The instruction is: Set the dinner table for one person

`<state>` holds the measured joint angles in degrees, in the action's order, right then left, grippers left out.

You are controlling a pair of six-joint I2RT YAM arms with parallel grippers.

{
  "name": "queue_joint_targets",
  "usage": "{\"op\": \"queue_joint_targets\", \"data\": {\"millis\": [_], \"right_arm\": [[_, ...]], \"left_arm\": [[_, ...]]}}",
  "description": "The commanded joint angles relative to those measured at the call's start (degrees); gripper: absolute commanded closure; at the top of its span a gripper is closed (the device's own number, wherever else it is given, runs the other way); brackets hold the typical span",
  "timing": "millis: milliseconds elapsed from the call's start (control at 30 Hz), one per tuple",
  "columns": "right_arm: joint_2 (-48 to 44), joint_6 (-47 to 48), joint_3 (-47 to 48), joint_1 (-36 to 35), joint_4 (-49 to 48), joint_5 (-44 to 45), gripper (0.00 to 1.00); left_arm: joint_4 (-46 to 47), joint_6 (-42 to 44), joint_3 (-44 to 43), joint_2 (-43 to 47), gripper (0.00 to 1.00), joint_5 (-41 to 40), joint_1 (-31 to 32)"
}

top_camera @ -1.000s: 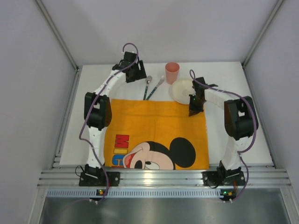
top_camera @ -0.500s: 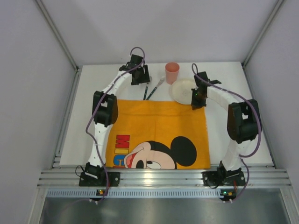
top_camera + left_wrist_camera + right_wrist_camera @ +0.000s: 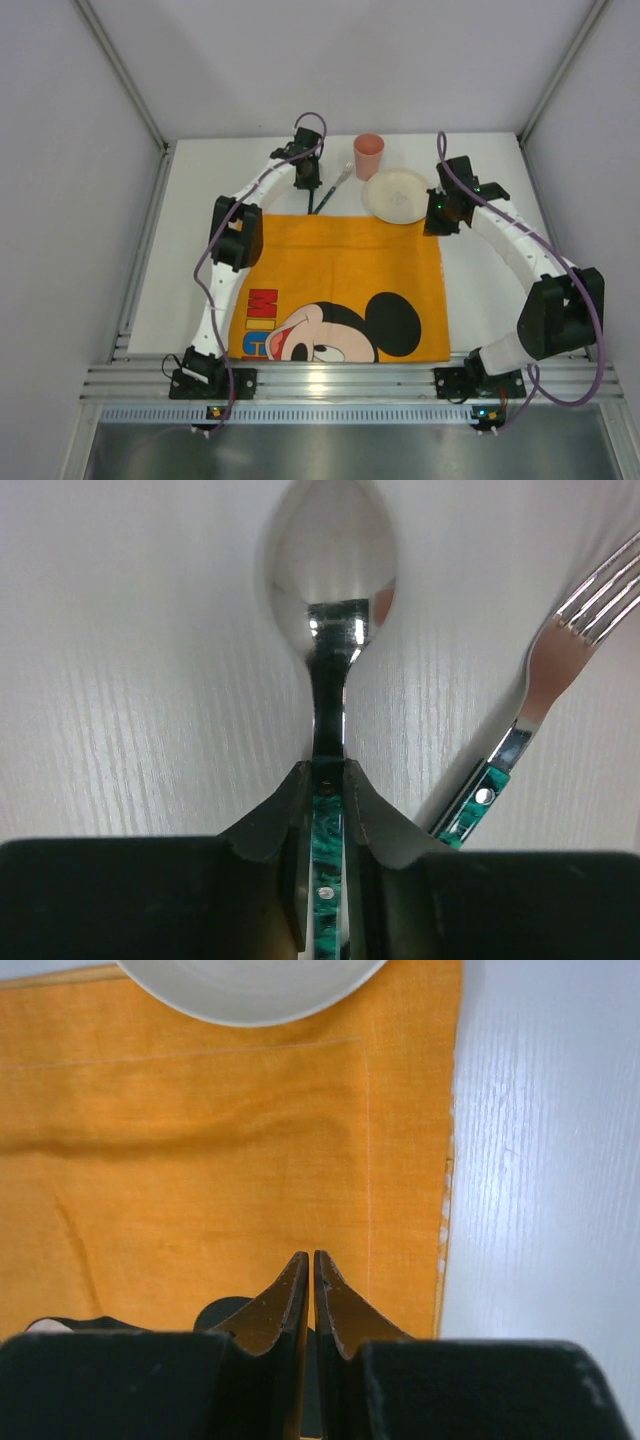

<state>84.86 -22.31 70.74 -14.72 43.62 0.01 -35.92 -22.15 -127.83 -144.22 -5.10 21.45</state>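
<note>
Pinched-shut right hand (image 3: 311, 1260) over orange placemat (image 3: 200, 1140)

tabletop (image 3: 190, 260): I count one
placemat (image 3: 340, 265): one
plate (image 3: 397, 195): one, at the placemat's far right corner
cup (image 3: 368, 155): one, beyond the placemat
spoon (image 3: 325, 580): one, beyond the placemat
fork (image 3: 548, 670): one, beyond the placemat

left arm: shifting nearer and rightward, left gripper (image 3: 322, 775) coming down onto the spoon (image 3: 327, 570), fingers now pinching its green handle | right arm: swinging its elbow outward toward the near right, right gripper (image 3: 438, 213) sliding rightward to the placemat's (image 3: 340, 265) far right corner, beside the plate (image 3: 397, 195)
</note>
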Motion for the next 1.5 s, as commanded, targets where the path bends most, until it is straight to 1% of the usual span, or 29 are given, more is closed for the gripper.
{"op": "queue_joint_targets", "data": {"millis": [0,67,133,333,400,433,500,533,567,633,667,700,733,767,833,867,900,933,967,1000,1067,1100,1133,1167,1200,1233,1333,1367,1467], "right_arm": [[-2.06,-0.28,-1.83,0.57,2.35,0.60,0.94],[-2.42,-0.02,-2.71,0.66,2.53,0.43,0.95],[-2.77,0.07,-3.33,0.66,2.61,0.34,0.95],[-3.65,0.95,-4.38,0.57,2.61,-1.23,0.96],[-4.09,1.21,-4.38,0.66,2.62,-1.24,0.95],[-4.44,1.21,-4.38,0.66,2.61,-1.07,0.94],[-4.53,1.04,-4.03,0.57,2.61,-0.72,0.77],[-4.27,0.86,-3.51,0.66,2.70,-0.45,0.50],[-4.09,0.77,-3.07,0.66,2.70,-0.28,0.37],[-3.83,0.60,-2.28,0.66,2.97,-0.19,0.12],[-3.82,0.25,-1.40,0.57,3.23,-0.19,0.08],[-3.65,0.07,-0.96,0.57,3.40,1.21,0.06],[-3.65,0.16,-0.52,0.57,3.49,1.31,0.05],[-3.65,0.07,0.01,0.66,3.58,1.39,0.05],[-3.91,-0.02,0.45,0.66,4.02,1.83,0.05],[-4.09,0.07,0.36,0.66,4.11,1.92,0.04],[-4.44,0.07,0.10,0.57,4.20,2.10,0.05],[-4.70,-0.02,-0.07,0.57,4.28,2.53,0.05],[-4.88,0.07,-0.95,0.66,4.46,2.71,0.05],[-5.58,-0.11,-1.48,0.66,4.55,3.06,0.04],[-6.46,-0.28,-3.49,0.66,4.55,3.42,0.04],[-7.42,-0.37,-4.29,0.66,4.55,3.42,0.05],[-7.86,-0.46,-5.86,0.66,4.55,3.50,0.04],[-8.39,-0.37,-6.57,0.66,4.55,3.59,0.05],[-9.44,-0.37,-7.28,0.57,4.55,3.59,0.05],[-9.88,-0.46,-7.98,0.66,4.55,3.59,0.05],[-11.82,-0.46,-10.35,0.66,4.90,3.94,0.04],[-12.34,-0.28,-10.71,0.66,5.07,4.12,0.05],[-13.23,-0.20,-11.85,0.66,5.16,4.65,0.05]], "left_arm": [[-2.31,1.41,-1.63,-2.03,0.83,-4.20,0.34],[-2.92,1.59,-1.55,-2.38,0.95,-5.44,0.43],[-3.45,1.85,-1.55,-2.38,1.00,-7.28,0.43],[-3.63,2.11,-6.46,-0.10,1.00,-11.94,-0.62],[-3.02,0.10,-8.56,1.74,1.00,-9.85,-2.28],[-2.23,-2.43,-8.75,4.45,1.00,-5.92,-2.64],[-0.03,-4.21,-8.23,7.45,1.00,-4.13,-2.56],[0.41,-5.52,-7.79,10.51,1.00,-2.82,-2.30],[0.68,-6.06,-6.83,12.11,1.00,-2.28,-1.94],[1.81,-7.46,-0.52,17.99,1.00,-0.53,-0.54],[3.91,-7.90,2.73,20.10,1.00,2.00,-0.01],[5.32,-8.95,10.24,24.82,1.00,3.42,1.21],[6.73,-9.66,14.41,27.48,1.00,4.48,2.01],[9.87,-10.45,22.72,29.94,1.00,7.88,3.41],[13.40,-13.78,30.85,36.89,1.00,12.11,4.82],[16.55,-14.93,38.72,39.00,1.00,16.92,6.31],[20.59,-17.37,42.19,42.59,1.00,19.49,7.10],[23.59,-18.70,45.62,44.10,1.00,21.95,7.89],[26.75,-20.02,51.92,45.51,1.00,24.94,9.38],[33.65,-22.21,54.76,47.26,1.00,31.41,10.18],[37.66,-23.81,60.91,48.42,1.00,34.10,13.07],[40.46,-26.60,62.69,48.60,1.00,37.76,13.70],[46.23,-28.89,64.36,48.34,1.00,39.28,14.31],[49.08,-31.00,67.07,47.90,1.00,39.99,15.54],[49.98,-33.46,67.53,46.85,1.00,39.91,16.16],[46.76,-33.57,67.28,46.32,1.00,37.12,16.95],[34.39,-30.42,60.70,43.60,1.00,28.00,20.46],[27.55,-29.80,56.51,42.89,1.00,25.35,22.30],[19.15,-28.56,49.81,39.38,1.00,18.23,25.12]]}}
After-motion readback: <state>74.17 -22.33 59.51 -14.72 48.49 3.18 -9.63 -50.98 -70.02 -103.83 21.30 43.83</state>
